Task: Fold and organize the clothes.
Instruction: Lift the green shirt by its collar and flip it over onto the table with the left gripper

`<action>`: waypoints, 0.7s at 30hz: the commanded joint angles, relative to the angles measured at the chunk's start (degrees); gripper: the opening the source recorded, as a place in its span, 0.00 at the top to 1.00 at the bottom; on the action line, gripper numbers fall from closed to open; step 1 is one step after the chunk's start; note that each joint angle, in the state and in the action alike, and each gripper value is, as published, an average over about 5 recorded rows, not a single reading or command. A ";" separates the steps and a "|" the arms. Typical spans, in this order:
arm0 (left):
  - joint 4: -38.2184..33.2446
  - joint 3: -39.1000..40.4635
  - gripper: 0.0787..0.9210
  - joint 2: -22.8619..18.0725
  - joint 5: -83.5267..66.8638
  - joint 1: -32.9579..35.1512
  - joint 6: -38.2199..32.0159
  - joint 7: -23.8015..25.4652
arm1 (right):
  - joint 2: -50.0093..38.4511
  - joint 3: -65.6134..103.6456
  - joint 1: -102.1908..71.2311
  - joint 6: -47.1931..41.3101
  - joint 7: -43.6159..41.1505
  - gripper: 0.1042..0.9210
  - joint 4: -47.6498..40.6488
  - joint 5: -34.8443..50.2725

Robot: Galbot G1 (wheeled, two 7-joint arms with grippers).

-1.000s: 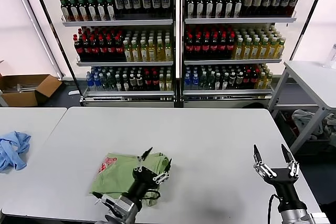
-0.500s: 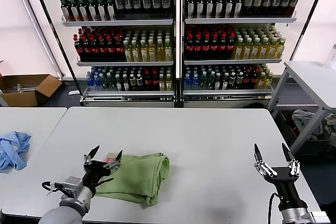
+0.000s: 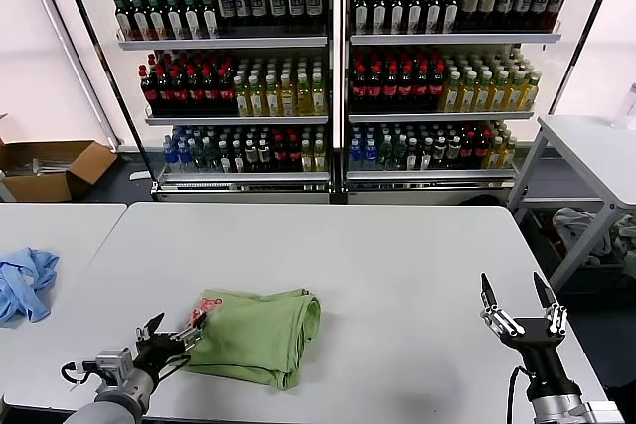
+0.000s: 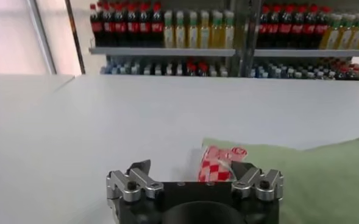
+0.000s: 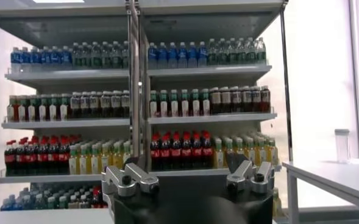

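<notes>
Lies folded on the white table (image 3: 397,255), toward its front-left: green polo shirt (image 3: 260,335), long axis running left to right, checkered logo (image 4: 217,167) at the left end. Sits just off that logo end, low at the table's front edge: left gripper (image 3: 169,337), fingers spread, nothing held, shirt directly ahead and slightly to the right. Hovers well apart at the front-right: right gripper (image 3: 517,297), likewise spread and empty. Nearer by far: the left.
</notes>
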 commanded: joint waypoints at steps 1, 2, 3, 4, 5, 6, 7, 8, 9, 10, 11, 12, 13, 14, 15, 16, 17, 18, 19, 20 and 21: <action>2.17 -0.51 0.12 -1.01 -4.26 0.69 0.47 2.62 | 0.03 -0.22 0.34 0.00 -0.05 0.12 -0.18 -0.04; 2.10 -0.27 0.12 -1.12 -4.31 0.68 0.41 2.97 | 0.03 -0.24 0.41 -0.02 -0.06 0.12 -0.23 -0.04; 2.02 -0.03 0.12 -1.22 -4.35 0.69 0.31 3.30 | 0.03 -0.26 0.44 -0.02 -0.06 0.12 -0.28 -0.04; 1.94 0.21 0.12 -1.31 -4.37 0.68 0.18 3.70 | 0.03 -0.27 0.45 -0.02 -0.07 0.12 -0.34 -0.05; 1.89 0.45 0.12 -1.38 -4.41 0.65 0.05 4.12 | 0.02 -0.28 0.45 -0.01 -0.07 0.12 -0.42 -0.06; 1.90 0.66 0.12 -1.44 -4.49 0.58 -0.07 4.52 | 0.02 -0.29 0.44 0.01 -0.07 0.12 -0.47 -0.07; 2.03 0.85 0.12 -1.46 -4.60 0.44 -0.17 4.93 | 0.01 -0.30 0.44 0.02 -0.08 0.12 -0.51 -0.08; 2.28 1.01 0.12 -1.46 -4.72 0.24 -0.27 5.33 | 0.00 -0.30 0.45 0.03 -0.07 0.12 -0.53 -0.09; 2.61 1.13 0.12 -1.42 -4.87 0.00 -0.38 5.67 | -0.01 -0.30 0.46 0.04 -0.07 0.12 -0.55 -0.10; 3.01 1.23 0.12 -1.37 -5.06 -0.26 -0.52 6.03 | -0.01 -0.29 0.47 0.04 -0.08 0.12 -0.54 -0.10; 3.41 1.30 0.12 -1.31 -5.23 -0.53 -0.68 6.36 | -0.02 -0.29 0.48 0.04 -0.08 0.12 -0.53 -0.10; 3.75 1.35 0.12 -1.24 -5.37 -0.76 -0.86 6.71 | -0.02 -0.30 0.48 0.04 -0.09 0.12 -0.53 -0.10; 4.05 1.38 0.12 -1.17 -5.49 -0.96 -1.03 7.08 | 0.00 -0.30 0.48 0.03 -0.09 0.12 -0.54 -0.12; 4.29 1.42 0.12 -1.11 -5.55 -1.13 -1.30 7.48 | 0.02 -0.32 0.49 0.03 -0.10 0.12 -0.56 -0.13; 4.47 1.46 0.12 -1.05 -5.55 -1.25 -1.62 7.84 | 0.04 -0.34 0.49 0.02 -0.10 0.12 -0.57 -0.15; 4.62 1.52 0.12 -1.01 -5.50 -1.33 -1.98 8.16 | 0.06 -0.37 0.50 0.02 -0.10 0.12 -0.59 -0.18; 4.69 1.60 0.12 -0.98 -5.34 -1.36 -2.39 8.39 | 0.07 -0.40 0.50 0.01 -0.10 0.12 -0.60 -0.21; 4.70 1.70 0.12 -0.95 -5.11 -1.35 -2.85 8.58 | 0.08 -0.42 0.51 0.01 -0.11 0.12 -0.59 -0.23; 4.66 1.84 0.12 -0.92 -4.75 -1.27 -3.41 8.66 | 0.07 -0.42 0.52 0.01 -0.11 0.12 -0.57 -0.25; 4.59 2.04 0.12 -0.88 -4.16 -1.14 -4.10 8.63 | 0.06 -0.40 0.55 0.00 -0.11 0.12 -0.55 -0.24; 4.50 2.26 0.13 -0.84 -3.46 -1.00 -4.75 8.53 | 0.03 -0.37 0.61 -0.01 -0.11 0.12 -0.54 -0.22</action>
